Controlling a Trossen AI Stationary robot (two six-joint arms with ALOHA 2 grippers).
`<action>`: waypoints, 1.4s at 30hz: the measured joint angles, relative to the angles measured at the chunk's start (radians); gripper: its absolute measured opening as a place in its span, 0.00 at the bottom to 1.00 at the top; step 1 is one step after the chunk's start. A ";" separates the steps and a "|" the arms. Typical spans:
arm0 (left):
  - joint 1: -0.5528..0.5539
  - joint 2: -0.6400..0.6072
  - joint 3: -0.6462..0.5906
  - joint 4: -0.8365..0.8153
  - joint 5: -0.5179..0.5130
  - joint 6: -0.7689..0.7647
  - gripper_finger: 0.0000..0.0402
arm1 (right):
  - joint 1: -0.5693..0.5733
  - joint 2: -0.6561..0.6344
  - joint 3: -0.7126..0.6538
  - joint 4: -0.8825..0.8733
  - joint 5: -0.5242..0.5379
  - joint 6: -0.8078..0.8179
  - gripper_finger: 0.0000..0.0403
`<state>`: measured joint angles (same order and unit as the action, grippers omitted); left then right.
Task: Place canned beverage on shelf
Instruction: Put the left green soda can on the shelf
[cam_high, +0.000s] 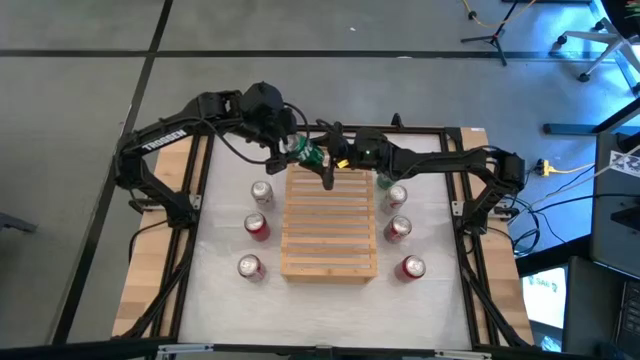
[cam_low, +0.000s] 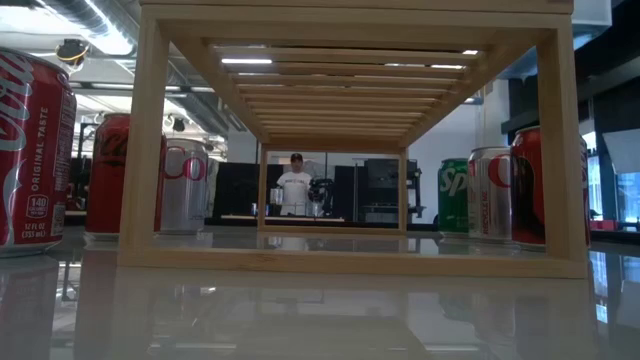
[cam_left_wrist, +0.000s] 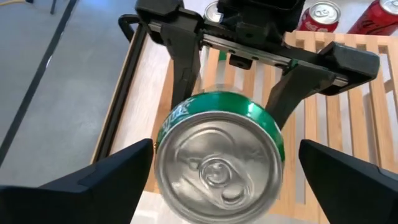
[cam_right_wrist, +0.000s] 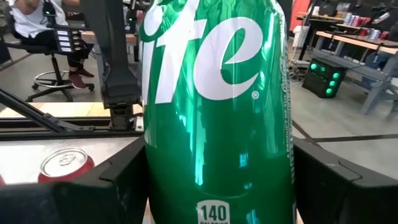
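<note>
Handover in mid-air at the far edge of the shelf (cam_high: 330, 222). Green can (cam_left_wrist: 219, 155) held tilted by the right gripper (cam_left_wrist: 261, 102), fingers clamped on its sides — a side grip that likely suits setting it down on the slats. Left gripper (cam_left_wrist: 224, 180) fingers spread wide on either side of the can top, touching nothing — apparently just let go. Can not yet on the shelf.
</note>
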<state>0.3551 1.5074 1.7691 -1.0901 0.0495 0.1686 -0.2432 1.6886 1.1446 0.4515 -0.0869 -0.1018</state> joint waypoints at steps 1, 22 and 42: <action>0.003 -0.009 0.000 -0.001 0.001 0.001 0.98 | 0.000 0.000 0.000 0.001 0.007 0.000 0.73; 0.026 -0.254 -0.243 -0.021 0.067 0.028 0.98 | 0.000 0.000 0.000 0.035 0.025 0.019 0.73; 0.101 -0.363 -0.738 0.717 0.179 -0.037 0.98 | 0.000 0.000 0.002 0.051 0.013 0.019 0.73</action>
<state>0.4561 1.1443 1.0313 -0.3730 0.2286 0.1321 -0.2428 1.6882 1.1461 0.5024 -0.0738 -0.0830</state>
